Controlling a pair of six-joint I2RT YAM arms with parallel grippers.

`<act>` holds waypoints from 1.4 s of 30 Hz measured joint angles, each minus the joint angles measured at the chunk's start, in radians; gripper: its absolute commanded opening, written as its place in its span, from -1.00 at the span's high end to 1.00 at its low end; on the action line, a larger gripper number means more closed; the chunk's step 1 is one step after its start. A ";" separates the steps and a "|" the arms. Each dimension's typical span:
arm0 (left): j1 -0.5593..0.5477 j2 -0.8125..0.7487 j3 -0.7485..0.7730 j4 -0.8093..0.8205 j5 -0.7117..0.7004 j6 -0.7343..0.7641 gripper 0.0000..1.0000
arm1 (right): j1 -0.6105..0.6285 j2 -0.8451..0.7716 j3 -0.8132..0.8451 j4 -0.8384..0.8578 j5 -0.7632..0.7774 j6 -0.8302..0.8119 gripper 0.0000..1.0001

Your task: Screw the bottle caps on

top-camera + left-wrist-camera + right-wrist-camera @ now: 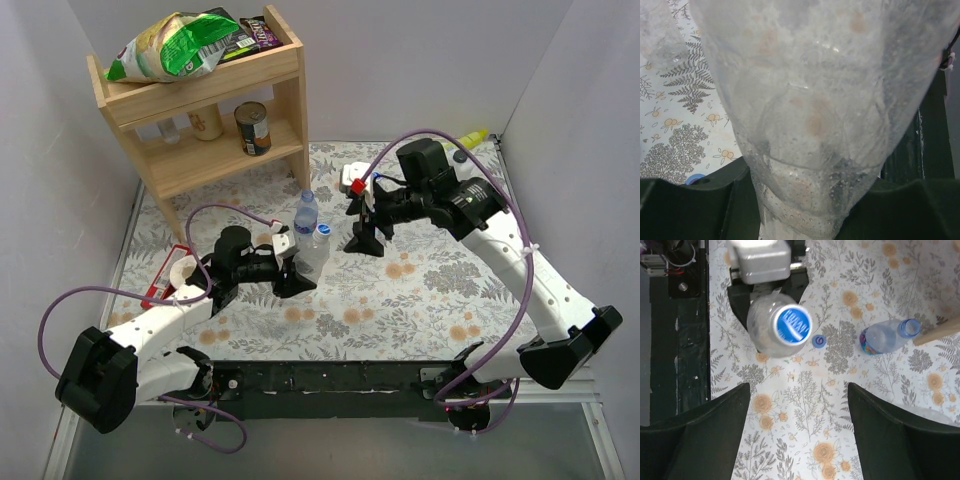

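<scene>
The left gripper point(299, 273) is clenching a small clear plastic bottle point(316, 255) low on its body, near the middle of the floral-patterned table point(430, 290). In the left wrist view that bottle is filling the frame between the dark fingers point(690, 210). A round blue cap point(794, 325) is sitting on this bottle's neck; how far it is threaded on cannot be told. Just beside it, at its 11 o'clock in the top view, a second clear bottle with a blue label point(306, 213) is standing upright, and the right wrist view is showing its mouth open. A loose small blue screw cap point(819, 341) is lying on the table between the two bottles, at 3 o'clock of the capped one in the right wrist view. The right gripper point(365, 243) is hovering at 2 o'clock of the held bottle with its jaws spread wide and grasping nothing. At the table's 11 o'clock corner a light wooden shelf point(200, 160) is carrying a tin can point(253, 128) and green snack bags point(175, 45).
</scene>
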 measured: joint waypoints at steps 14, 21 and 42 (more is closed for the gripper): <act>-0.004 0.041 0.056 -0.073 0.039 0.052 1.00 | 0.023 0.108 0.053 0.076 -0.259 -0.003 -0.73; -0.007 0.051 0.056 -0.042 0.039 -0.018 1.00 | 0.024 0.105 0.052 0.074 -0.262 -0.028 -0.72; 0.010 0.053 0.087 -0.198 0.029 0.229 1.00 | -0.013 0.048 0.021 -0.052 -0.092 -0.070 -0.57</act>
